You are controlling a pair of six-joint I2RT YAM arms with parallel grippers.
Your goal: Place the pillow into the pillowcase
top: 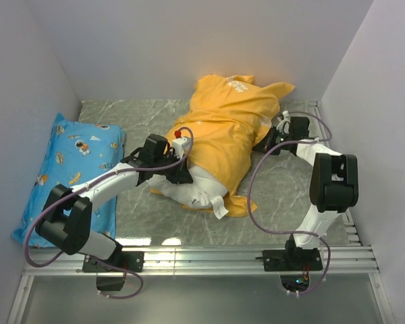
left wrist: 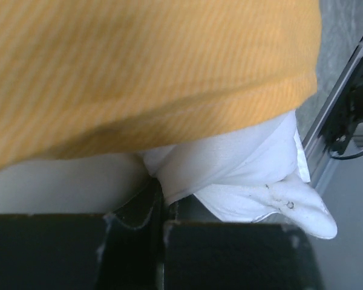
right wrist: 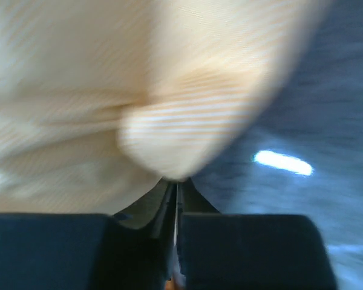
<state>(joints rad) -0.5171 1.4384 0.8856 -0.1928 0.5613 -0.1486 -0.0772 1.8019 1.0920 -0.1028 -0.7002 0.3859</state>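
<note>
Low in the centre of the top view, the pillow (top: 197, 191) pokes its white end out of the pillowcase (top: 223, 128), with the rest inside. The left gripper (left wrist: 162, 204) is clamped on a thin fold of that white cloth. A push from so small a pinch could bunch the stuffing or slip free. Further up, right of centre, the right gripper (right wrist: 176, 183) looks closed on a nub of orange fabric, though the view is blurred. If that hold is shallow, the case may slide along with the pillow instead of over it.
</note>
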